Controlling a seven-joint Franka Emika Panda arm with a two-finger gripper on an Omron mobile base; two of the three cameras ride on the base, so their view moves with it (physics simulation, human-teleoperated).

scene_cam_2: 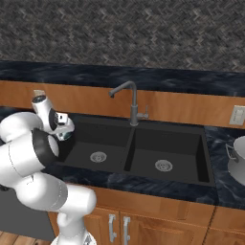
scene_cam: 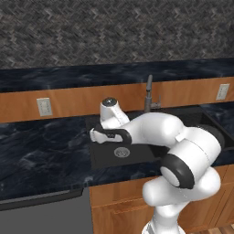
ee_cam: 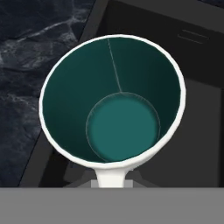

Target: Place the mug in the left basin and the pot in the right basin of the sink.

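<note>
Currently the gripper is pinching the mug by its handle at six o'clock in the hand view, fingers closed on the handle so the teal inside is facing the camera and the cup is hanging over the near left edge of the left basin, ready for lowering. Moving rightward, the right basin is sitting bare beyond the divider, while the pot is waiting on the counter at three o'clock of the sink.
</note>
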